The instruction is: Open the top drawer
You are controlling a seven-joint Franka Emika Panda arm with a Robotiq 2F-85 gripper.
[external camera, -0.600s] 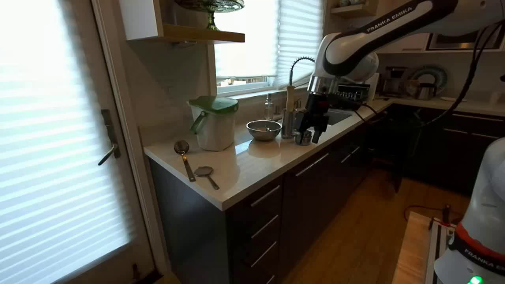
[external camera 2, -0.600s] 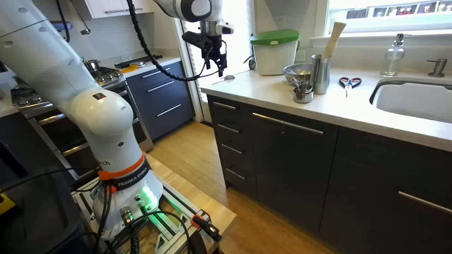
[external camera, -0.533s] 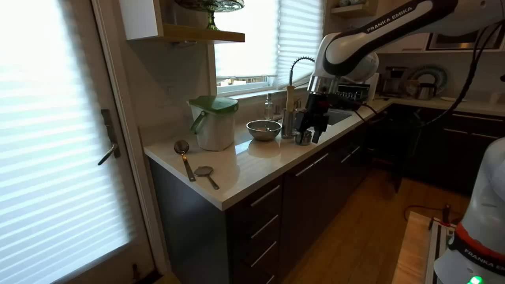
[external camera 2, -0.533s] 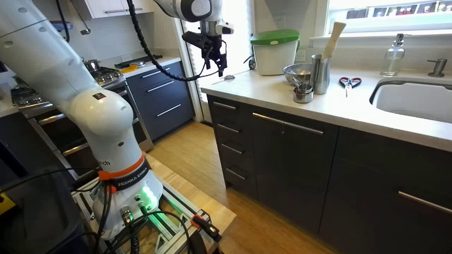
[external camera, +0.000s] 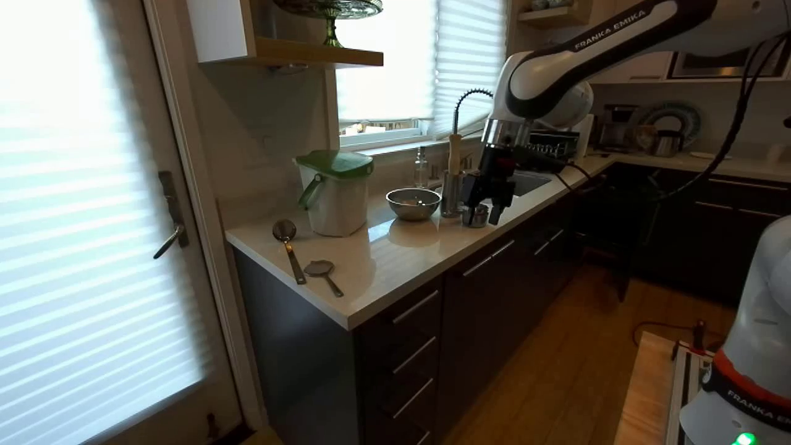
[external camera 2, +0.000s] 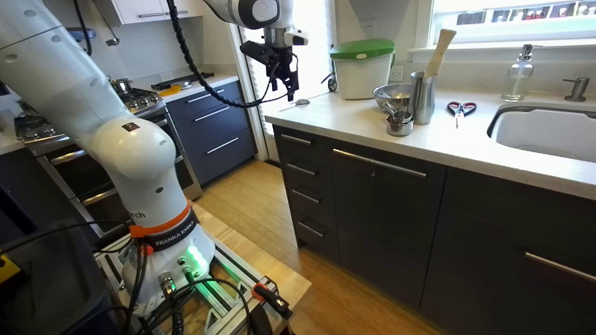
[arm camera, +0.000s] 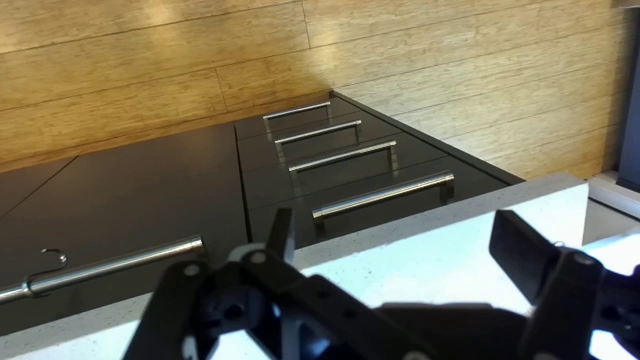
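Note:
The top drawer is shut; its dark front [arm camera: 378, 212] shows just under the counter edge in the wrist view. Its slim metal bar handle [arm camera: 383, 195] is also seen in both exterior views [external camera: 415, 307] [external camera 2: 296, 139]. The drawer's interior is hidden. My gripper [arm camera: 396, 225] is open and empty, its two dark fingers wide apart. In the wrist view the handle lies beyond the fingertips, across the counter edge. In both exterior views the gripper [external camera: 484, 217] [external camera 2: 283, 91] hangs above the counter's height, pointing down, apart from the handle.
The white counter [external camera: 395, 266] juts over the drawers. On it are a ladle [external camera: 288, 247], a strainer [external camera: 320, 269], a green-lidded bin [external camera 2: 363, 70], a metal bowl [external camera: 413, 204] and measuring cups [external camera 2: 399, 123]. Lower drawers sit below. A hook [arm camera: 61, 260] hangs on the neighbouring cabinet handle.

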